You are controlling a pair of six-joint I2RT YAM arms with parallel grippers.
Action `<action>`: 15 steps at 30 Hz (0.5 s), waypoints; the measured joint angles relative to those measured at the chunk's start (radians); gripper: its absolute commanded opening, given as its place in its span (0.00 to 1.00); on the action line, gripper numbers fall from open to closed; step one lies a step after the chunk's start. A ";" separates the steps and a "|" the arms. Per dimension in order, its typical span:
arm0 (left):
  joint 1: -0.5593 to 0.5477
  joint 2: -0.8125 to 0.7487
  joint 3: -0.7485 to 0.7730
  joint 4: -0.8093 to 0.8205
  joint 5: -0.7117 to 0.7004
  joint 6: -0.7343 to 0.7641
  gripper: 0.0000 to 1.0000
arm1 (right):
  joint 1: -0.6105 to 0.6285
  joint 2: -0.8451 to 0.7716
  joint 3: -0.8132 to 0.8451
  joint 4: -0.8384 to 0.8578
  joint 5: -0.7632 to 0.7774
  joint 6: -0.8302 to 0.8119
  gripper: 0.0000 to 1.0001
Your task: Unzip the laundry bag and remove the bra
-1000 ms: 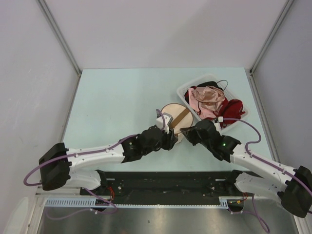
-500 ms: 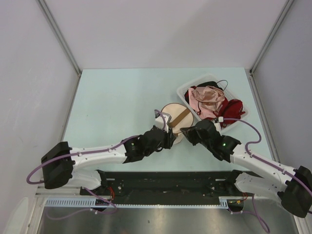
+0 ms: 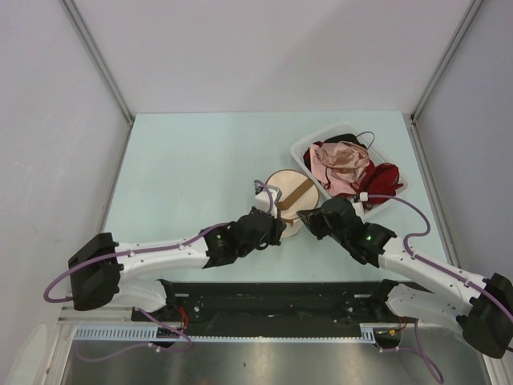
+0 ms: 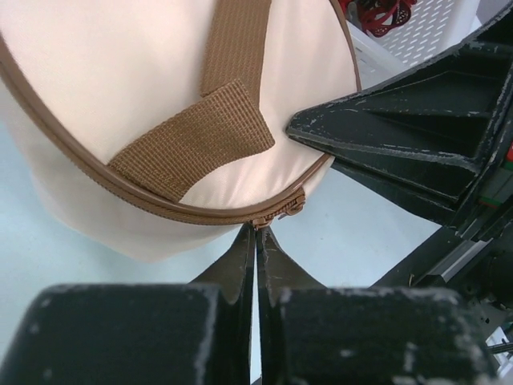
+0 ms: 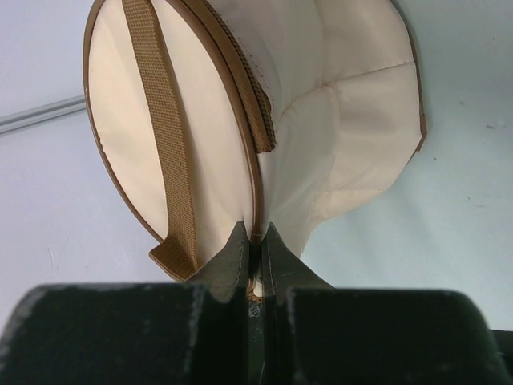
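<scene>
The table has a pale mint-green top, flat and plain, and it fills the space between the light walls. Two things lie directly on it. The laundry bag, a small round beige pouch with a brown strap band, sits a little right of the middle, toward the near edge. A white plastic basket stands at an angle on the right side, farther back, just beside the pouch; I cannot tell if they touch.
</scene>
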 measured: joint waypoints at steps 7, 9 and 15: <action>-0.003 -0.027 0.005 -0.066 -0.072 -0.016 0.00 | -0.006 0.000 0.000 -0.002 -0.012 -0.012 0.00; -0.003 -0.058 -0.002 -0.092 -0.116 -0.017 0.00 | -0.006 0.000 0.000 -0.001 -0.019 -0.027 0.00; 0.090 -0.122 0.037 -0.256 -0.172 -0.022 0.00 | -0.032 0.000 0.001 0.050 -0.094 -0.184 0.00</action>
